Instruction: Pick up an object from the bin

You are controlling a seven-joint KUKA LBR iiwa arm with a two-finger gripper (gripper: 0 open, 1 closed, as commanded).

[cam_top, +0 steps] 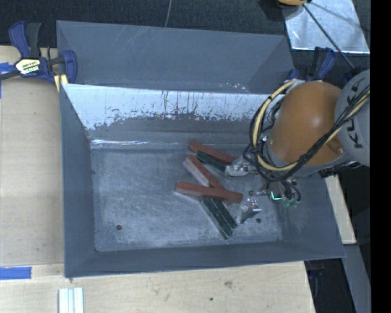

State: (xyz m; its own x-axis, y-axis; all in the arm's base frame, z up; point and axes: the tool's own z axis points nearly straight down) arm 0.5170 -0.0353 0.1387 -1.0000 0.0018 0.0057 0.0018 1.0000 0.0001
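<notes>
Grey metal bin (150, 109) holds a small cluster of flat sticks on its floor, right of centre and closer to the right wall than the left. The arm enters over the right edge, its wrist under a rounded orange cover (306, 126) with yellow and black cables (264, 119) looped around it. The claw (246, 188) is low over the floor at the right end of the cluster, with its two metal fingers (238, 169) set well apart, one toward the back wall and one toward the front wall. It has hold of nothing. A long reddish-brown stick (208, 191) lies across the middle of the cluster, and its right end reaches into the gap between the fingers; whether either finger touches it cannot be told. A dark green stick (220, 216) runs slantwise from under that stick toward the front right corner, ending just beside the front finger. A second reddish-brown stick (212, 152) lies nearest the back wall, its right end near the back finger. A paler pinkish stick (197, 169) sits between the two reddish-brown ones. The left half of the floor is bare metal.
</notes>
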